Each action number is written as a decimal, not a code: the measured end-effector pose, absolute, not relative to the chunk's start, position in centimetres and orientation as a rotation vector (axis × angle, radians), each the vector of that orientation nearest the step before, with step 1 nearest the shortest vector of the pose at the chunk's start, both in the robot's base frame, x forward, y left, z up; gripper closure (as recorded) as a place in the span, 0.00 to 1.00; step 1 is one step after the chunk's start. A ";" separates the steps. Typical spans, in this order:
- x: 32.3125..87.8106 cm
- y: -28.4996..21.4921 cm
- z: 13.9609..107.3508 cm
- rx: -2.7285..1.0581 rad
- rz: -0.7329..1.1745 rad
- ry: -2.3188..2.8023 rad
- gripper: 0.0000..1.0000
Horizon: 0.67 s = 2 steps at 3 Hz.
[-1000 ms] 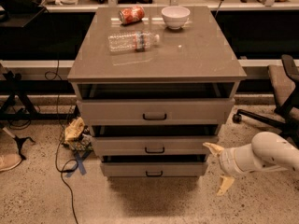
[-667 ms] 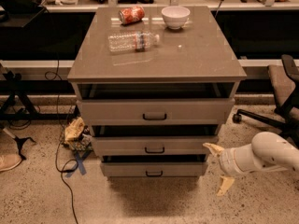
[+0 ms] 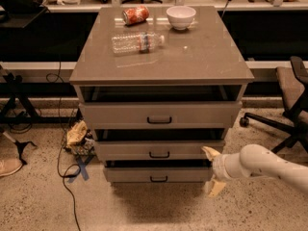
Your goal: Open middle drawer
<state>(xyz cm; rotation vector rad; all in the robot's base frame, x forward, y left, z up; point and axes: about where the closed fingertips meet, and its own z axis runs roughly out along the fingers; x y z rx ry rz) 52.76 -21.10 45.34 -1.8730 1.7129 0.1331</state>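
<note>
The middle drawer (image 3: 130, 150) is the second of three in a grey-beige cabinet, with a small black bar handle (image 3: 159, 154). Its front stands a little out, with a dark gap above it. My gripper (image 3: 212, 170) is at the cabinet's lower right corner, open. Its upper fingertip (image 3: 210, 152) is at the right end of the middle drawer's front. The lower fingertip (image 3: 215, 187) hangs below the bottom drawer (image 3: 156, 175). The white arm (image 3: 264, 165) comes in from the right.
The top drawer (image 3: 159, 114) is also slightly out. On the cabinet top (image 3: 202, 57) lie a plastic bottle (image 3: 137, 42), a red can (image 3: 135, 15) and a white bowl (image 3: 181, 17). An office chair (image 3: 291, 105) stands at the right; cables and rags (image 3: 77, 136) lie at the left.
My gripper has moved left, closer to the cabinet's right edge. The drawers look the same.
</note>
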 end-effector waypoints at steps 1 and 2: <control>56.4 -19.1 43.4 -1.813 0.021 1.714 0.00; 58.7 -18.1 43.1 -1.768 -0.047 1.710 0.00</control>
